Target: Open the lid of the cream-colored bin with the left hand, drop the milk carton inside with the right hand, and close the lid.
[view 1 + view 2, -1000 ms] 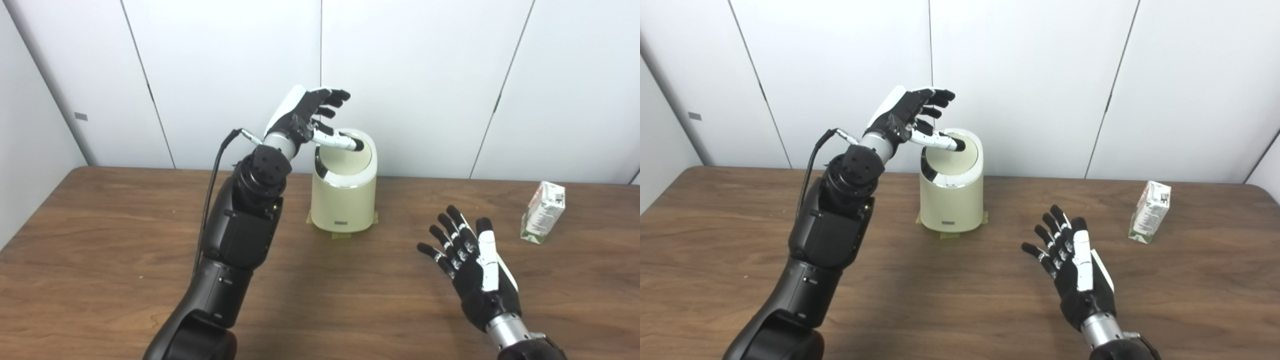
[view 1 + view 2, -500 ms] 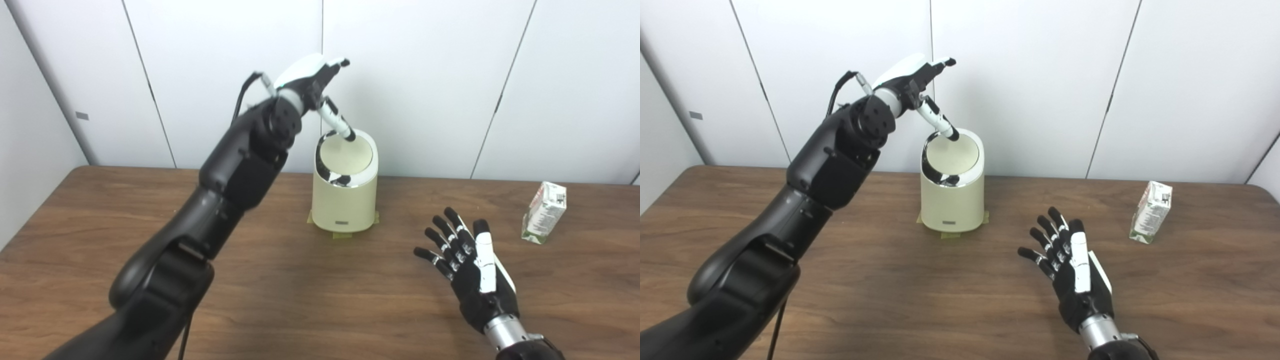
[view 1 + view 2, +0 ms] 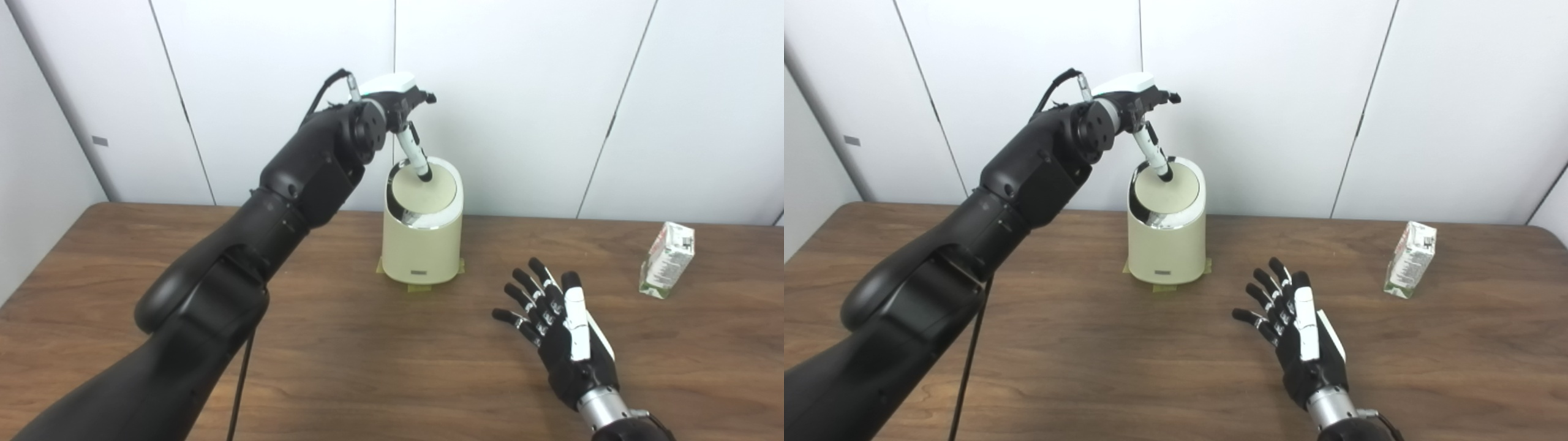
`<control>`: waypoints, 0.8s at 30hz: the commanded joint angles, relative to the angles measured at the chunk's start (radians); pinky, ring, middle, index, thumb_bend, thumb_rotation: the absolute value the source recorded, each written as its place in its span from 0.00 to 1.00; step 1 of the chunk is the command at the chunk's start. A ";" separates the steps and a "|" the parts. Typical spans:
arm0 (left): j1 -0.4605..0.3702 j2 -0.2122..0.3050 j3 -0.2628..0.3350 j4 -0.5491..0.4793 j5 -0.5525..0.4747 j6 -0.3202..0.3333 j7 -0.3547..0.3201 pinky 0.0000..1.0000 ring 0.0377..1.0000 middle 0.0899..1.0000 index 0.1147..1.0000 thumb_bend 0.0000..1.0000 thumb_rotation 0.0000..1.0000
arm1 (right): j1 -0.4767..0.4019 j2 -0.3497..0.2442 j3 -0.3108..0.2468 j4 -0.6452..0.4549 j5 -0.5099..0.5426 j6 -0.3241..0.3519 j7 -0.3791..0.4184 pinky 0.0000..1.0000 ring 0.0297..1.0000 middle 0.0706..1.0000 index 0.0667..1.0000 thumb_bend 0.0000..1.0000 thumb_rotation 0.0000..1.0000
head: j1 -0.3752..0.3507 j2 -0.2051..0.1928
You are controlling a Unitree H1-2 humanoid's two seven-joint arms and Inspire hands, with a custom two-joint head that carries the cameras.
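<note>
The cream-colored bin (image 3: 421, 245) stands at the back middle of the table, its round lid (image 3: 427, 195) lying flat inside a chrome ring. My left hand (image 3: 397, 104) hovers above the bin, palm down, with one finger (image 3: 414, 154) pointing down onto the lid near its back edge; it holds nothing. The milk carton (image 3: 666, 260) stands upright at the far right of the table. My right hand (image 3: 560, 331) is open, fingers spread, over the table in front of the bin and well left of the carton.
The wooden table (image 3: 380, 361) ends at a white panelled wall (image 3: 551, 92) just behind the bin. A black cable (image 3: 242, 392) hangs from my left arm. Yellow tape (image 3: 419, 288) marks the bin's base.
My left arm has swung up and over the bin, and its finger now points down onto the lid. The lid looks much the same. My right hand has drifted slightly left.
</note>
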 commanded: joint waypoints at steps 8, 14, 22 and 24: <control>-0.098 -0.007 -0.048 0.028 0.064 -0.026 0.012 0.29 0.45 0.56 0.94 1.00 0.00 | -0.029 0.014 -0.001 -0.051 0.005 -0.027 -0.003 0.72 0.92 0.94 0.98 0.66 1.00 | -0.006 0.006; -0.092 -0.008 -0.069 0.033 0.075 -0.056 0.003 0.86 0.96 0.98 0.93 1.00 0.03 | -0.030 0.016 0.003 -0.066 0.002 -0.017 -0.010 0.73 0.92 0.94 0.98 0.66 1.00 | -0.009 0.010; -0.055 -0.007 -0.081 0.005 0.093 -0.058 -0.005 0.86 0.96 0.99 0.93 1.00 0.06 | -0.031 0.025 0.001 -0.083 0.005 -0.008 -0.015 0.76 0.93 0.95 0.98 0.65 1.00 | -0.010 0.014; -0.047 -0.004 -0.089 0.009 0.099 -0.070 -0.004 0.97 0.99 1.00 0.94 1.00 0.05 | -0.031 0.028 -0.002 -0.091 0.008 -0.001 -0.019 0.75 0.93 0.94 0.97 0.65 1.00 | -0.008 0.016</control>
